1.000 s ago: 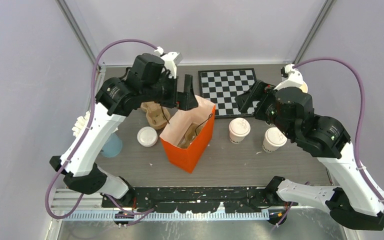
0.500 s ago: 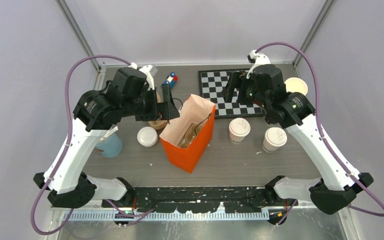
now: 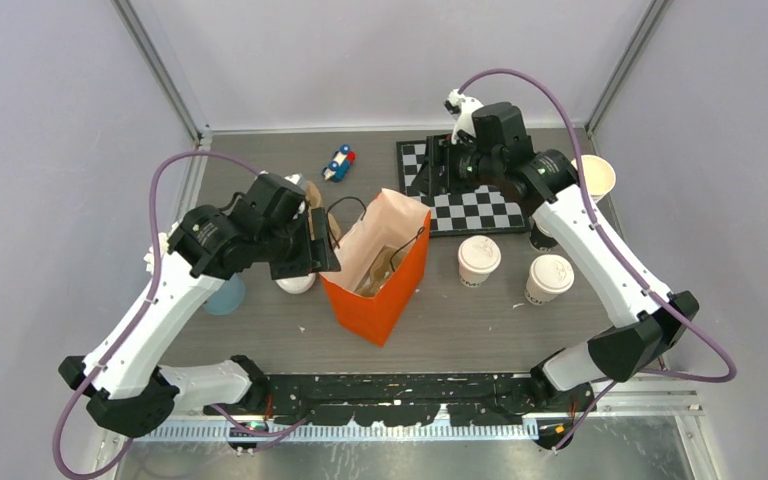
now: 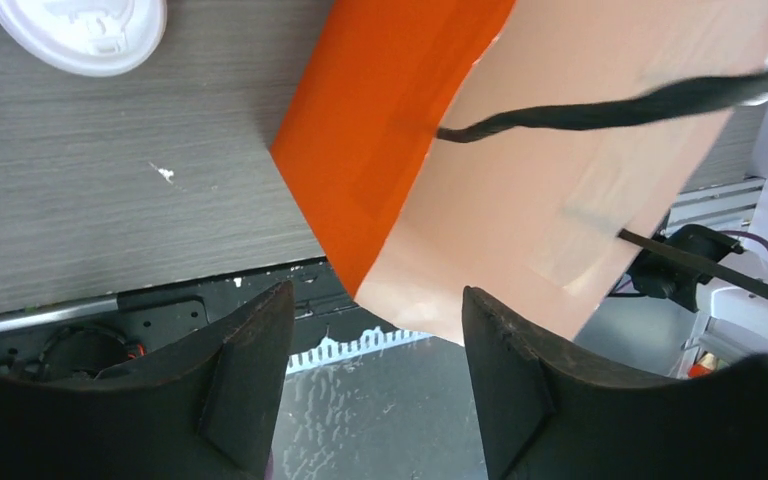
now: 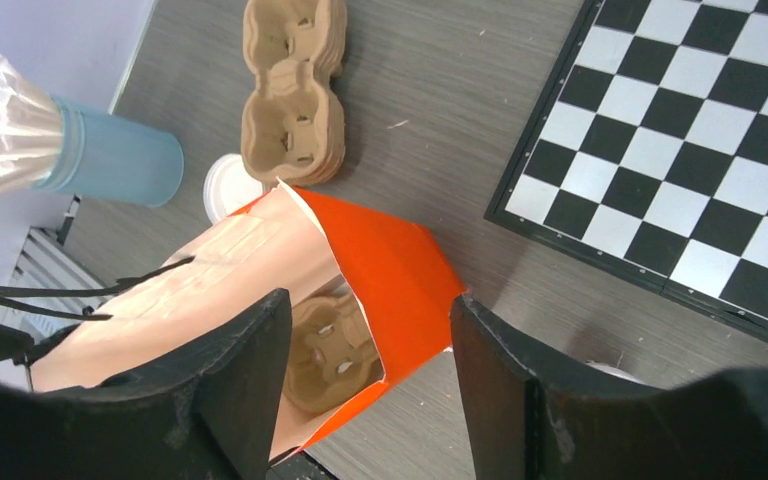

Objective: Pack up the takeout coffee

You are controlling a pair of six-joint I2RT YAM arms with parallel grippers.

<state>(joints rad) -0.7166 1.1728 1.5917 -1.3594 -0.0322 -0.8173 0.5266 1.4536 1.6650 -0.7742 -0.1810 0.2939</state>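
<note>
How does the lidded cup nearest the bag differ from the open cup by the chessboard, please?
The lidded cup wears a white lid; the open cup has none and shows a tan inside. The lidded cup stands just right of the bag, the open cup beside the chessboard's right end. Both are white cups.

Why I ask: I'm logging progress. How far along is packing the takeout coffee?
Done: the orange bag stands open with a cardboard carrier inside.
In hand: nothing. The left claw and the right claw are both open and empty.
Left: the two lidded coffee cups stand on the table to the right of the bag, not yet packed.
</note>
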